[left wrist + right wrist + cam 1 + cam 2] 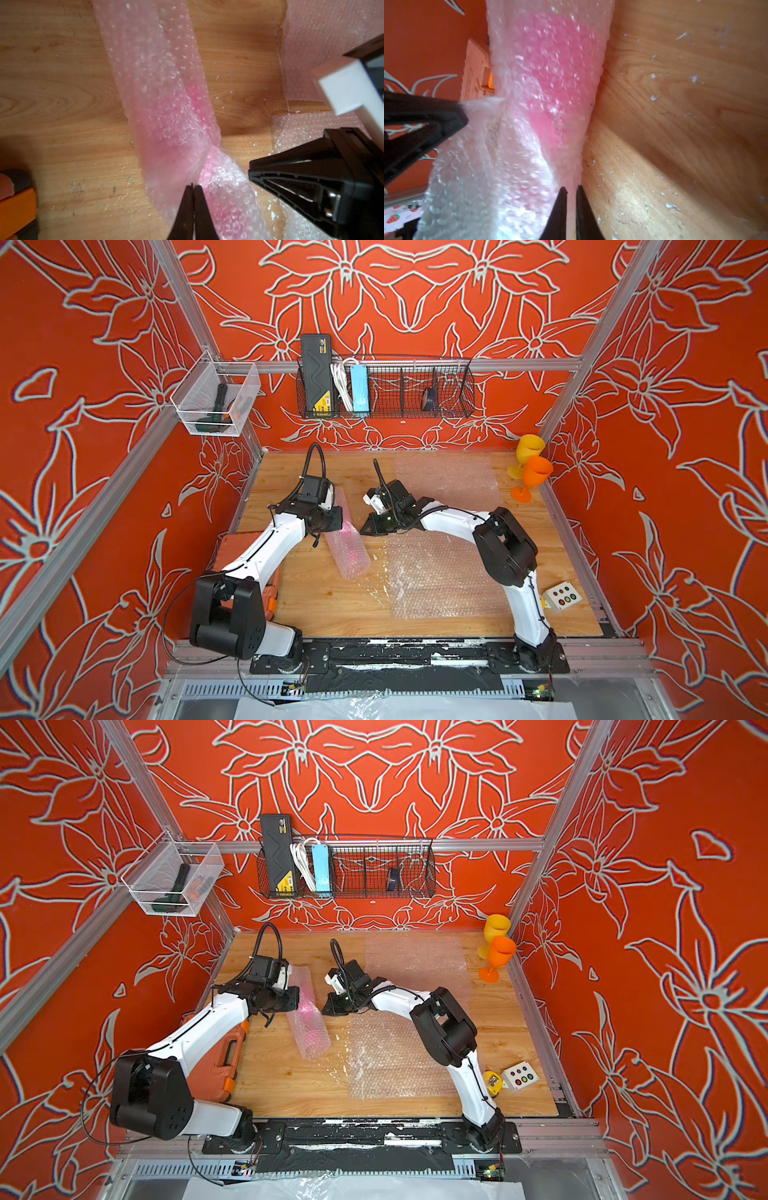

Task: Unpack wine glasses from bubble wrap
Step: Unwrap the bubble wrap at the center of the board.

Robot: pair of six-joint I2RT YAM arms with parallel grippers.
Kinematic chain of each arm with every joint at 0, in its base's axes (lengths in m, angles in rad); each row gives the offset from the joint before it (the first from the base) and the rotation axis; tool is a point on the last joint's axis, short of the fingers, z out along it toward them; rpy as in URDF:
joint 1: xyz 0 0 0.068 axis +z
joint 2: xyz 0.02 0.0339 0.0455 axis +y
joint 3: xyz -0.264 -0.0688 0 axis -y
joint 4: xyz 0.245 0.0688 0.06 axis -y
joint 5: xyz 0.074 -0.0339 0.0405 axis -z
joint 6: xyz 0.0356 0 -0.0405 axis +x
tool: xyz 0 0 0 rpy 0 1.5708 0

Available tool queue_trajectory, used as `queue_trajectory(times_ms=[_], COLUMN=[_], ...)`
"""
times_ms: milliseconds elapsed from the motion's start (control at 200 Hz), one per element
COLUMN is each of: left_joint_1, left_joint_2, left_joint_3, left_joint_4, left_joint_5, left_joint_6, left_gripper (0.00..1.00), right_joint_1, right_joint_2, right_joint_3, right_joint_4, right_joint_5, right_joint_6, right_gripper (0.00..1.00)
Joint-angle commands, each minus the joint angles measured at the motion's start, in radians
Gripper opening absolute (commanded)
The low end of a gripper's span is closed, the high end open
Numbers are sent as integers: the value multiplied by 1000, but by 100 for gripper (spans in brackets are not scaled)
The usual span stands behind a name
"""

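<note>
Both top views are showing the rolled bubble wrap [347,543] [309,1023] lying near the middle of the table [316,605], running from far to near, with both arms reaching in over its far half. The pink goblet [556,68] is sitting inside this roll, showing through the clear bubbles as a bright pink mass.

In the left wrist view the left pincer [192,188] is closed, its tips pinching a fold of the wrap on the roll's left side. In the right wrist view a small peak of plastic is standing out from the roll at those tips. The right pincer [571,190] is slightly open, its tips beside the roll's opposite side.

Two flat bubble wrap sheets are lying to the right of the roll, one [446,477] toward the far edge and one [436,576] toward the near edge. The yellow goblet [530,448] and the orange goblet [536,475] are standing upright and bare in the far right corner, just beside each other.
</note>
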Motion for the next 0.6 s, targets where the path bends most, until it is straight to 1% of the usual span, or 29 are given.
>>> queue_trajectory(times_ms=[0,60,90,100,160,240,320,440,590], left_joint_1=[5,4,4,4,5,5,5,4,4], left_joint_2=[6,7,9,10,14,16,15,17,15], left_joint_3=[21,22,22,23,25,22,13,11,22], left_joint_4=[6,9,10,10,8,9,14,17,9], left_joint_5=[38,51,57,61,77,92,99,105,105], left_joint_6=[21,20,22,22,24,26,24,23,25], left_gripper=[0,0,0,0,0,0,0,0,0], right_joint_1=[2,2,2,2,2,2,2,6,14], right_joint_2=[2,6,6,4,2,-3,8,72,120], right_joint_3=[23,23,23,23,28,47,94,184,230], right_joint_4=[32,39,43,45,49,48,28,-9,-41], right_joint_5=[-10,-20,-26,-27,-32,-22,-26,-66,-76], right_joint_6=[15,17,20,20,18,12,0,6,-3], right_gripper=[1,0,2,3,16,25,29,33,38])
